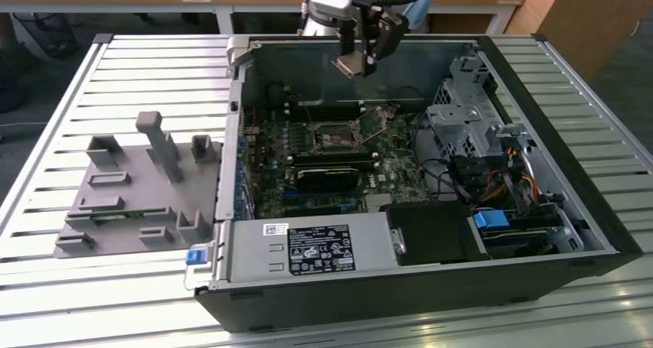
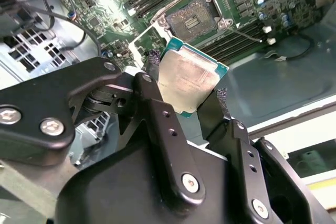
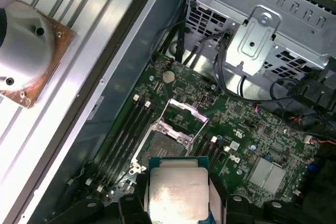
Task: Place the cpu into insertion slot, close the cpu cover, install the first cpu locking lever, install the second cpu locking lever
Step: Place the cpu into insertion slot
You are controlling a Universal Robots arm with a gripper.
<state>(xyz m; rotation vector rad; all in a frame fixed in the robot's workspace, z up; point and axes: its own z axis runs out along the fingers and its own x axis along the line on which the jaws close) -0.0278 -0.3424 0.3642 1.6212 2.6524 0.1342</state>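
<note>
My gripper [image 1: 357, 63] hangs above the far wall of the open computer case, shut on the cpu [image 1: 352, 67]. In both wrist views the cpu [image 2: 189, 80] [image 3: 178, 195] is a silver-topped square chip with a green edge, pinched between the black fingers [image 2: 152, 95] [image 3: 218, 203]. The insertion slot [image 1: 332, 136] [image 2: 194, 17] [image 3: 160, 148] lies below on the green board, uncovered, with nothing in its dark centre. The cpu cover [image 3: 184, 115] [image 2: 149, 35] stands flipped up at one side of the slot. The cpu is well above the slot and apart from it.
Long black memory slots [image 3: 128, 129] flank the socket. A silver drive cage [image 1: 469, 126] and cables fill the exterior view's right of the case. A power supply [image 1: 306, 248] sits at the front. A grey fixture tray [image 1: 133, 195] rests on the slatted table [image 1: 112, 73].
</note>
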